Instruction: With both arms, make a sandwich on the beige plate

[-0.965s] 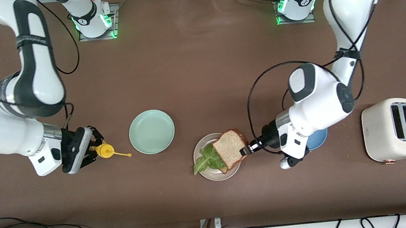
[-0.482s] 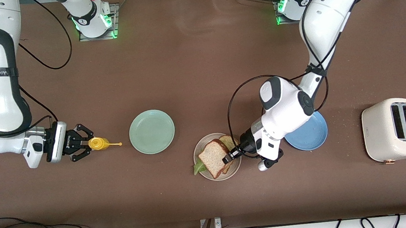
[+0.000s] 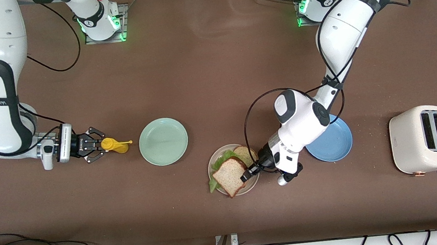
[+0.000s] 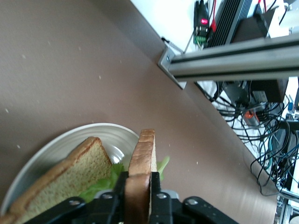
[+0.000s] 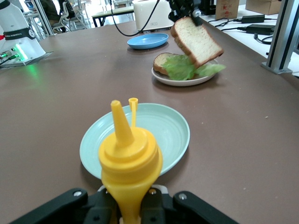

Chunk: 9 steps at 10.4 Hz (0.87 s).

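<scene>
Left pincer at lower centre of the front view, pinching the top slice by its edge, tilted over the lettuce and bottom slice on the beige plate. Right pincer at mid left, clamped on the yellow bottle beside the mint plate, moving down. Best to lower flat, square up over the lettuce, then let go without dragging.

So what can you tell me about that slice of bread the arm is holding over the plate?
The top bread slice is pale white bread with a brown crust, squarish with a rounded top. The left gripper pinches it by one edge, its fingers on either face. It hangs tilted above the lettuce leaf and the other slice, which lie on the beige plate. In the right wrist view its lower edge looks to touch the lettuce.
</scene>
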{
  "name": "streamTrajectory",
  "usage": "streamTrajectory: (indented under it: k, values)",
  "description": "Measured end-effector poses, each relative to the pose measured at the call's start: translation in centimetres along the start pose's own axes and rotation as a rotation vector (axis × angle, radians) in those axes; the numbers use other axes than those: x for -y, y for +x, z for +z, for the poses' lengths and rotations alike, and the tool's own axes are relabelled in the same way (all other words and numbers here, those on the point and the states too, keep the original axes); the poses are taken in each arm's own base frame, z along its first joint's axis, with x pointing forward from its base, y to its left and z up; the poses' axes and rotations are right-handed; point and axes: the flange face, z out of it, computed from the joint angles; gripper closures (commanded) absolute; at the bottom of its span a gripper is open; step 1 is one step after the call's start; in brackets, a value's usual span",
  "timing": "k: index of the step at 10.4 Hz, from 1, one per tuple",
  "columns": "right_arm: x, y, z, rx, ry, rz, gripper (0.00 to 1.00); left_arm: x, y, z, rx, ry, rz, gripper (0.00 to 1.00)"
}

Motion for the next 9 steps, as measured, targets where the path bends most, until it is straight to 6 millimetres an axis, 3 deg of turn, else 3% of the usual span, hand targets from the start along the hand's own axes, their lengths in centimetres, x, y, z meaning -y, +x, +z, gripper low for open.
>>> streamTrajectory:
  k: [1,2,4,6,7,9]
  values:
    - [0.1,-1.2,0.9,-0.018,0.005,0.006,0.86,0.2,1.7,-1.0,-0.026,-0.01,-0.012,0.13]
    - [0.2,-1.5,1.4,-0.042,0.012,0.013,0.01,0.6,4.2,-2.6,-0.061,-0.023,-0.025,0.14]
    - [0.1,-1.3,1.5,-0.052,0.006,0.014,0.0,2.5,10.3,-7.1,-0.148,0.003,0.02,0.14]
    - [-0.2,-0.6,1.3,-0.076,0.001,0.029,0.0,4.8,15.1,-11.7,-0.18,0.113,0.095,0.14]
    - [-0.4,0.2,0.7,-0.079,-0.003,0.064,0.0,5.8,16.7,-13.7,-0.182,0.167,0.118,0.14]
    - [-0.6,3.0,-2.5,-0.048,0.013,0.16,0.0,8.0,19.9,-17.3,-0.21,0.233,0.151,0.11]
